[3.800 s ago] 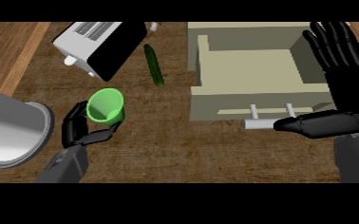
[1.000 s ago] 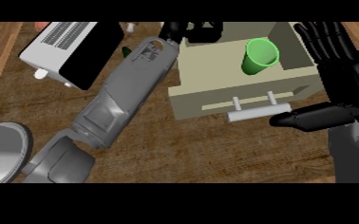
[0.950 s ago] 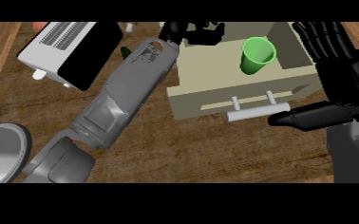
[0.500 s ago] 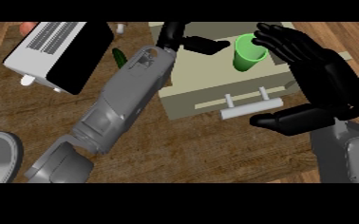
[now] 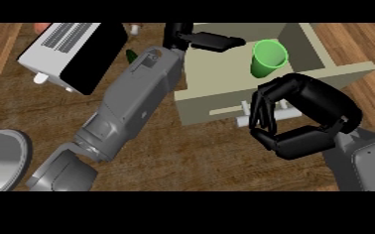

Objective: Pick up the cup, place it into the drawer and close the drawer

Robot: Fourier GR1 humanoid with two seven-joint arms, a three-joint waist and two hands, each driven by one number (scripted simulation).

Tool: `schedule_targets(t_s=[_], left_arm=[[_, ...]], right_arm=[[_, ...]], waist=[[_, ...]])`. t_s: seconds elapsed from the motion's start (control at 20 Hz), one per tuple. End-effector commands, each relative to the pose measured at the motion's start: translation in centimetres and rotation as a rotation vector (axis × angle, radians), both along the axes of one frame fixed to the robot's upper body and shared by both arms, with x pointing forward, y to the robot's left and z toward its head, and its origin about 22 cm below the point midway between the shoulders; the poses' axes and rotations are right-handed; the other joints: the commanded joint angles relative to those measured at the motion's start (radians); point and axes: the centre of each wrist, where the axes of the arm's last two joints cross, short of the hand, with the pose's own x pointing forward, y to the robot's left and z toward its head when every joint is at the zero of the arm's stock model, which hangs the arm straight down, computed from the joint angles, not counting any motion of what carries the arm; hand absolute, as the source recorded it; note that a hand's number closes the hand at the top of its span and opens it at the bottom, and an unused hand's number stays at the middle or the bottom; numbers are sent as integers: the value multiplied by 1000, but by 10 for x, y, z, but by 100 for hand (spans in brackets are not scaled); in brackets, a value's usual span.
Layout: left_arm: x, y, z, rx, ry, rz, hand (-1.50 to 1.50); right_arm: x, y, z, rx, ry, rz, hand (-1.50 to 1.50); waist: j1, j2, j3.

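Head view: your green cup [image 5: 267,59] stood inside the open drawer [image 5: 219,77], left hand [image 5: 209,40] beside it with fingers straight (holding nothing). Your right hand [image 5: 307,116] curled over the handle [image 5: 242,121]; closing looked next, needing a straight push inward.

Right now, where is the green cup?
In the head view, the green cup sits inside the open drawer, upper right, just right of the left hand.

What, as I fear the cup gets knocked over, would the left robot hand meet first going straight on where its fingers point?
Probably the green cup in the open drawer: the left robot hand points its fingers toward the view's right, at it. Depth is unclear, so it might pass above.
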Motion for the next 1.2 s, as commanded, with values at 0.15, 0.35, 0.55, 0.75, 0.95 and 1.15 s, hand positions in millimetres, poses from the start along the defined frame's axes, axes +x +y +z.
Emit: schedule_targets(t_s=[0.15,0.35,0.55,0.75,0.95,1.15], left_arm=[[2,4,-5,-42,2,56,-150],[-2,14,-24,-111,3,63,-150],[-1,7,-11,-130,-8,48,-150],[-9,19,-34,-168,11,26,-150],[-7,54,-46,-170,1,55,-150],[-16,62,-61,-184,19,48,-150]], right_arm=[[-23,-3,-14,-350,-48,-92,-150],[-23,2,-36,-458,-98,-178,-150],[-6,16,-90,-555,-64,-211,-150],[8,10,-137,-651,6,-173,-150],[33,-5,-164,-736,32,-207,150],[59,-1,-176,-688,17,-284,150]], waist=[[85,-21,1],[120,-23,1],[157,-23,2],[197,-26,2],[230,-22,3],[255,-22,4]])
